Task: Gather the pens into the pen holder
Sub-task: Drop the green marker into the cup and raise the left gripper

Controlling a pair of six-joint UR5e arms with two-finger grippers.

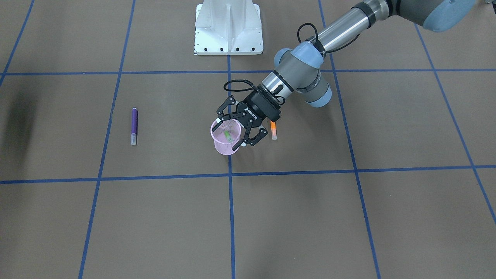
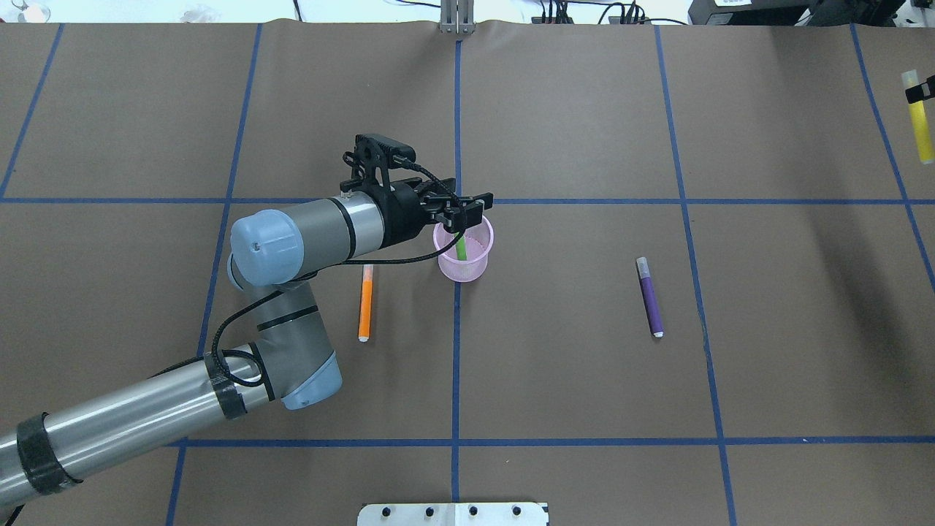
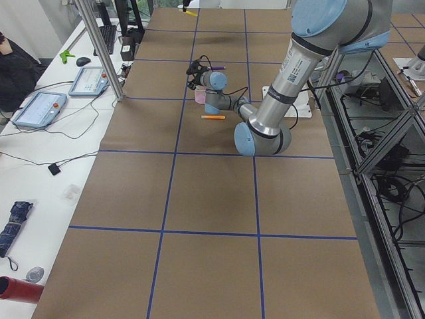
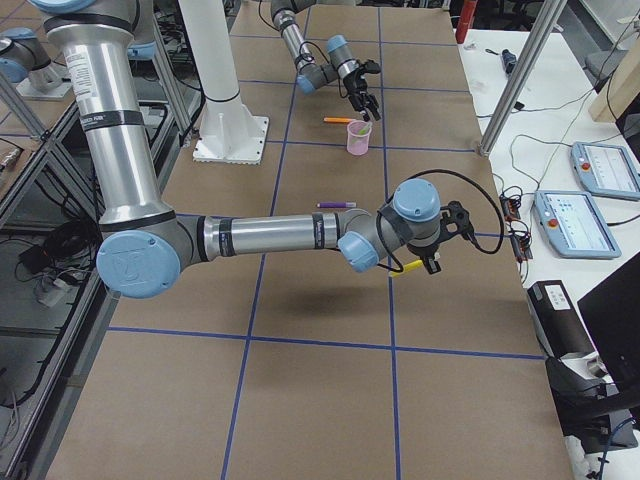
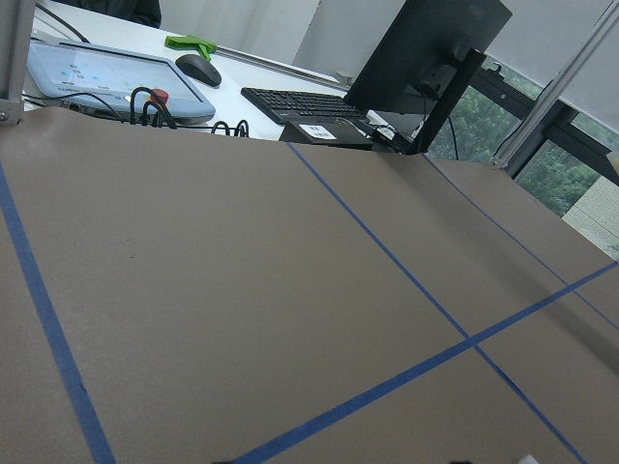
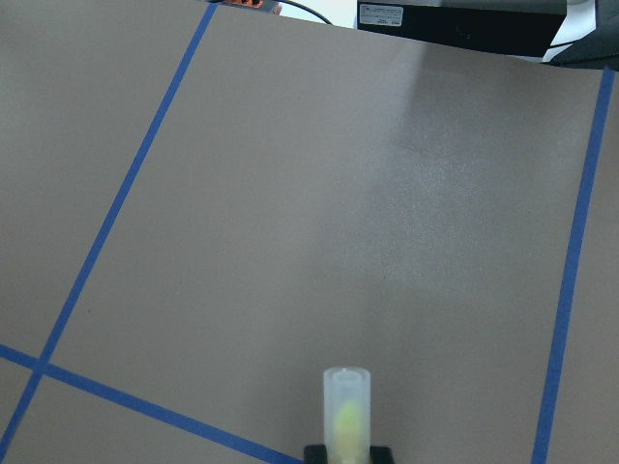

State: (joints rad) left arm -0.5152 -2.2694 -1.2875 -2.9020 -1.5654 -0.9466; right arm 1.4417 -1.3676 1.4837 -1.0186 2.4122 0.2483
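The pink mesh pen holder [image 1: 226,147] [image 2: 462,269] stands upright near the table's middle, with a green pen [image 1: 227,135] [image 2: 462,249] leaning inside it. My left gripper [image 1: 228,133] [image 2: 467,212] hangs open just over the cup's rim, one finger on each side of the opening. An orange pen [image 1: 273,131] [image 2: 366,303] lies flat beside the cup, under the left wrist. A purple pen [image 1: 134,126] [image 2: 649,296] lies alone on the other side. Out at the table's far edge, my right gripper [image 2: 917,93] [image 6: 346,452] is shut on a yellow pen [image 2: 923,131] [image 6: 346,411] held off the paper.
The white robot base plate [image 1: 228,27] sits at the robot's edge of the table. Desks with tablets [image 3: 40,107], a keyboard [image 5: 295,104] and a monitor line the far side, with aluminium posts [image 4: 520,75] at the table's edge. Brown paper with blue tape lines covers the table.
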